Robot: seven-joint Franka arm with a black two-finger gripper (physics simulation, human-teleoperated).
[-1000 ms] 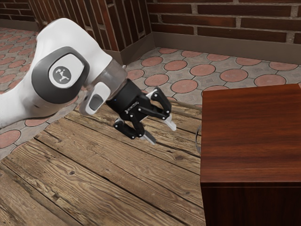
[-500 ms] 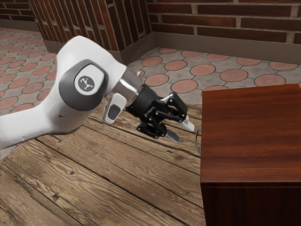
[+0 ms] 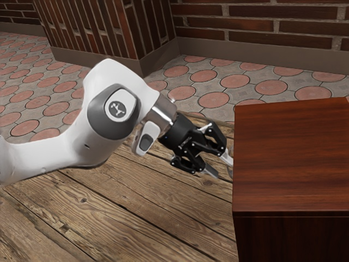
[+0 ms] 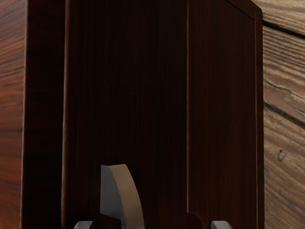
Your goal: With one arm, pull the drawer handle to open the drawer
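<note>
Red brick walls [image 3: 262, 22] and a round-tiled floor [image 3: 229, 82] at the back, a rough plank desk [image 3: 109, 218] up front. The dark wooden cabinet [image 3: 292, 153] sits at four o'clock in the exterior view. The white arm [image 3: 82, 136] comes in from nine o'clock, reaching toward three. Its black jaws are released, spread wide, right up against the cabinet's front edge. On the wrist camera the drawer front [image 4: 128, 95] looms large, dark grain running lengthwise. The curved grey handle [image 4: 121, 195] is at six o'clock on that panel. Two grey fingertips [image 4: 83, 224] peek in either side of the handle; it lies between them, and neither one touches it.
</note>
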